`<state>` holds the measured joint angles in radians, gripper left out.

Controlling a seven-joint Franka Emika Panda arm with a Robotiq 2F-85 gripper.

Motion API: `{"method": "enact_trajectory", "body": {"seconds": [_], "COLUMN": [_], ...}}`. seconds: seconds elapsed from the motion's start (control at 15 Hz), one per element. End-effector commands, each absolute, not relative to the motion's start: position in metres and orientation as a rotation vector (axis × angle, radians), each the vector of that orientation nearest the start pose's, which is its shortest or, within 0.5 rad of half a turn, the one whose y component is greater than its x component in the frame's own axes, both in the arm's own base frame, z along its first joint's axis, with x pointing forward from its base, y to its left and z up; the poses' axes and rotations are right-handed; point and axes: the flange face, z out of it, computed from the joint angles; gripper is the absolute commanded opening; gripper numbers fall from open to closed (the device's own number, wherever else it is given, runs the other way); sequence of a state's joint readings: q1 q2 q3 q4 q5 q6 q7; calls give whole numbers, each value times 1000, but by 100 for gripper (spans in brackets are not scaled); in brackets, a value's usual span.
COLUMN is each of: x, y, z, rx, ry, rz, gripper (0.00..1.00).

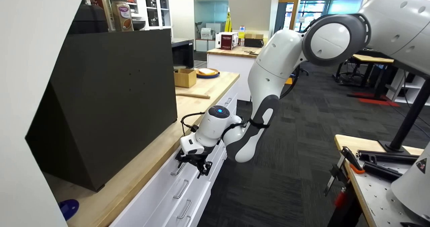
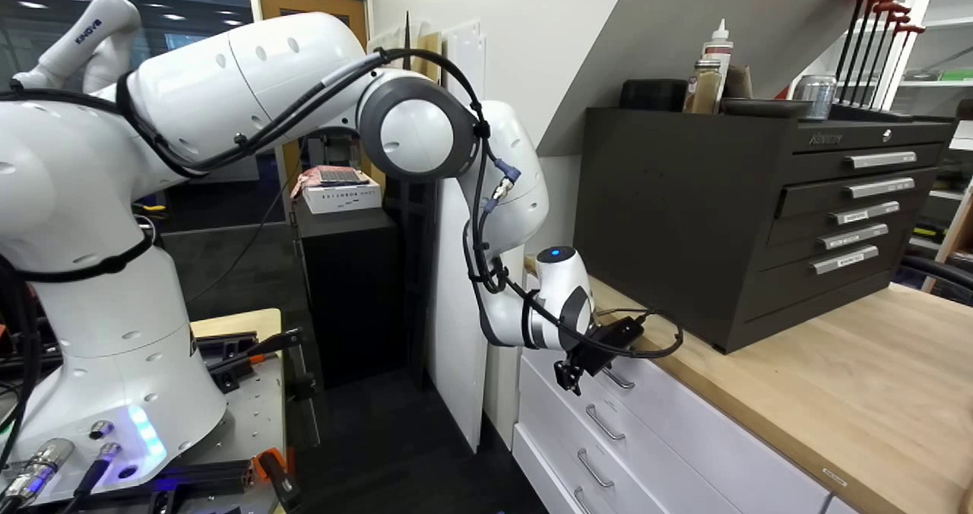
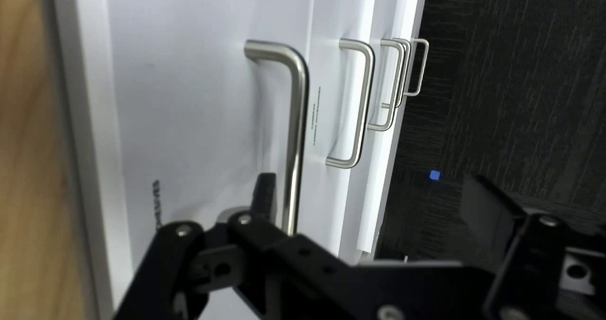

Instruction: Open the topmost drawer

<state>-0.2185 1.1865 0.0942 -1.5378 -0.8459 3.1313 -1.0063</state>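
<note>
In the wrist view my fingers stand wide apart, one on the side of the bar handle toward the wooden surface; whether it touches, I cannot tell. The topmost drawer sits just below that surface; only here is its label legible, ending "HESIVES", the start lost near my fingers. On the surface an exterior view alone shows a wooden box, contents unclear; above the surface, a jar with brownish contents tops a black chest.

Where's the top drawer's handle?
In the wrist view, near the middle: it's the handle closest to the wooden counter on the left.
</note>
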Motion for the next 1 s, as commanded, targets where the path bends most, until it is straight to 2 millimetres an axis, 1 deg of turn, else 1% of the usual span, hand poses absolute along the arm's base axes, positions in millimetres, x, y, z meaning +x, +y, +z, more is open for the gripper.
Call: {"method": "enact_trajectory", "body": {"seconds": [0.0, 0.07, 0.2, 0.27, 0.33, 0.53, 0.67, 0.87, 0.93], "x": [663, 665, 669, 670, 672, 675, 676, 677, 677], "y": [-33, -34, -35, -35, -37, -37, -38, -38, -37], "z": [-26, -26, -24, -23, -15, -8, -4, -1, 0], "rx": [1878, 1868, 1848, 1840, 1828, 1805, 1790, 1771, 1768], "ry": [2092, 2088, 2086, 2085, 2089, 2092, 2094, 2093, 2092], "rz": [448, 463, 486, 496, 503, 520, 529, 548, 553], "gripper": [95, 74, 70, 63, 56, 35, 23, 3, 2]}}
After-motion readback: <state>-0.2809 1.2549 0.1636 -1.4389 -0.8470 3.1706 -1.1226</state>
